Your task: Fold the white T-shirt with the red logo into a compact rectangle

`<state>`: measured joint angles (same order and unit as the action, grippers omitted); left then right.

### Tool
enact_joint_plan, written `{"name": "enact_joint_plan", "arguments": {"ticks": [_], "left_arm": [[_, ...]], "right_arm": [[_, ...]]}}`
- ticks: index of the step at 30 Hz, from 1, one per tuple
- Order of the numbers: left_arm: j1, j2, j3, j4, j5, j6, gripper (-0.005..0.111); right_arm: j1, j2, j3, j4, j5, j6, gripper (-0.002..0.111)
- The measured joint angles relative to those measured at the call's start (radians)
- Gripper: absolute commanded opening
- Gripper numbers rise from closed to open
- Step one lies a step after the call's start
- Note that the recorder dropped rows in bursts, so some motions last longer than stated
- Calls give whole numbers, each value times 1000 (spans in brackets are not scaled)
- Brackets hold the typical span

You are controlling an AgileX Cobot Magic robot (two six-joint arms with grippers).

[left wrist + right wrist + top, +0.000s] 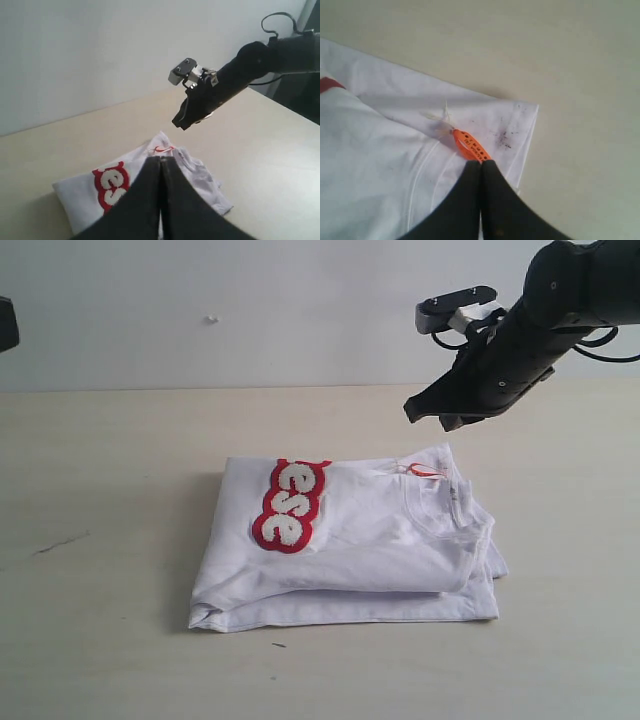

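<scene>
The white T-shirt [370, 540] lies folded into a rough rectangle on the table, with loose layers sticking out at its right end. Part of the red logo [290, 505] shows on its top fold, reading "ese". The orange-red neck tag [425, 470] sits at the far right corner. My right gripper [415, 410] hangs in the air above that corner, shut and holding nothing; in its wrist view its tips [481, 162] hover over the tag [469, 146]. My left gripper [160, 159] is shut and empty, raised well back from the shirt [75, 195].
The shirt rests on a pale wooden table [100, 490] backed by a white wall. A faint dark scratch [60, 540] marks the table at left and a small speck [278, 645] lies in front of the shirt. A dark object [5, 325] shows at the left edge.
</scene>
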<state>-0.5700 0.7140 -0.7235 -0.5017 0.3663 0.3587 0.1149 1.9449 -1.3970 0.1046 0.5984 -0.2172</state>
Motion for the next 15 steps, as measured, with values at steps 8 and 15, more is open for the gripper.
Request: {"name": "enact_joint_plan", "arguments": {"ticks": [8,15], "left_arm": [[40,-112,74,6,-67,0,0],[180,-215,143,178,-87,-224,0]], "right_arm": [[0,0,0,0,0,0,0],[0,0,0,0,0,0,0]]}}
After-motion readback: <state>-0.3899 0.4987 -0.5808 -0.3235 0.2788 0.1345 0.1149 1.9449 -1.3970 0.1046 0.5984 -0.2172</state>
